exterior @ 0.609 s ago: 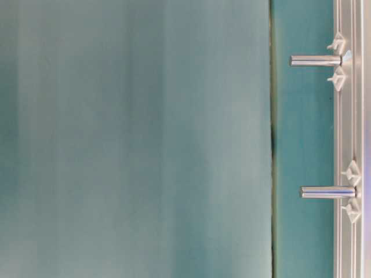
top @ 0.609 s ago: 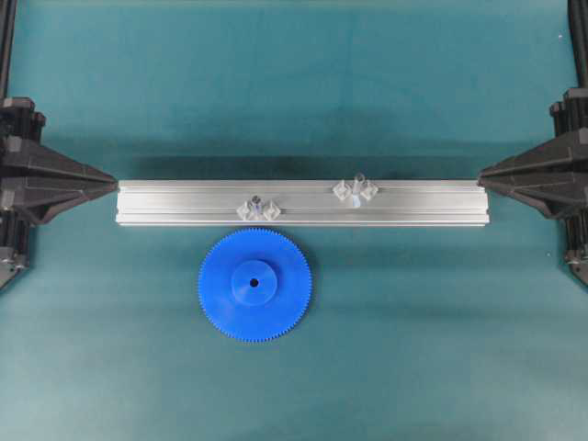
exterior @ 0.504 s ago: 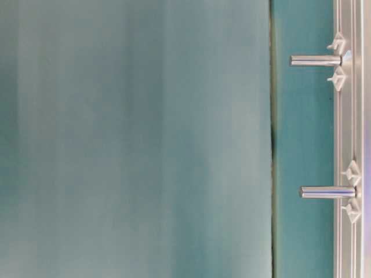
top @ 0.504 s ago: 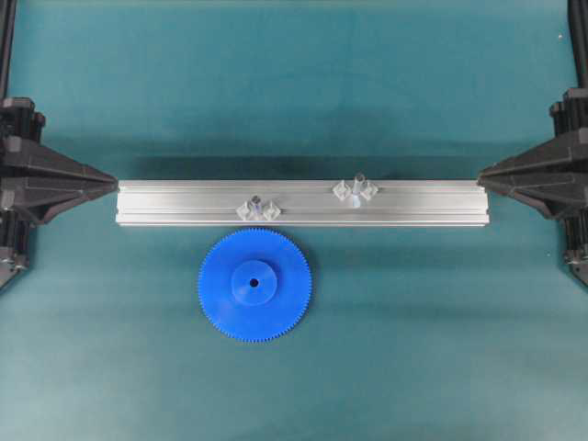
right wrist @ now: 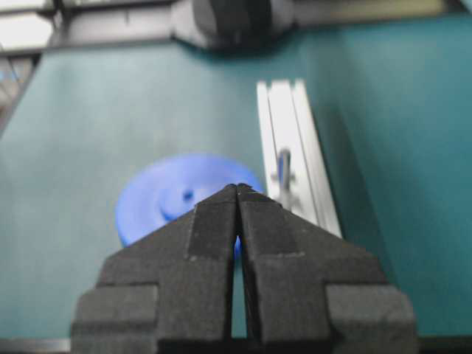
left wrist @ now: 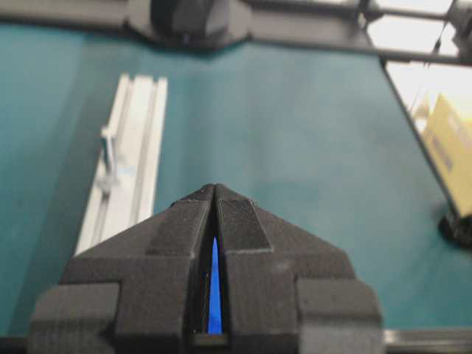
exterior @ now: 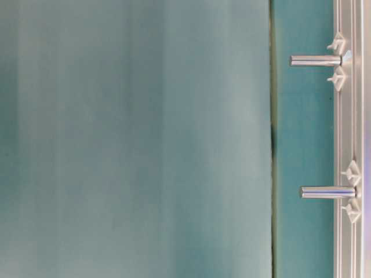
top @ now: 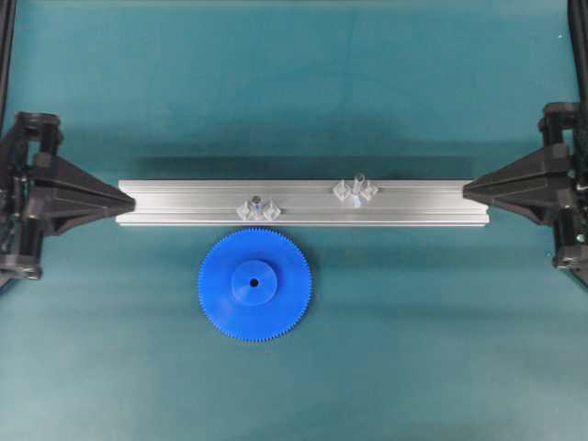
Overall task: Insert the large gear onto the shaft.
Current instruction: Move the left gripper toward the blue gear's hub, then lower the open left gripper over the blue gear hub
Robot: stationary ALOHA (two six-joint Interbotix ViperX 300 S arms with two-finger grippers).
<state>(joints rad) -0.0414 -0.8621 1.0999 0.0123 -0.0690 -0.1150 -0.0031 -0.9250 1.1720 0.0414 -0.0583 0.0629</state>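
Nothing is done yet: the large gear [top: 254,286] lies on the tabletop [top: 413,349] near the shaft [top: 357,185], both grippers pressed together, empty.

plastic, brushed metal and matt cloth-like green

the large gear [top: 254,286] looks like bright-blue plastic, smooth and faintly satin on its face, with a finely ridged rim. the rail [top: 303,203] is pale silvery metal, grooved along its length, with a soft brushed sheen. the shaft [top: 357,182] and its mounts [top: 354,191] look like clear, slightly glossy plastic from overhead; at table level the two pegs [exterior: 316,60] shine like polished metal. the worktop [top: 303,83] is a matt teal covering, even and unreflective. the left claw [left wrist: 214,190] and right claw [right wrist: 236,189] are matt black plastic, slightly grainy, their fingers [left wrist: 240,221] faced with finely textured pads.
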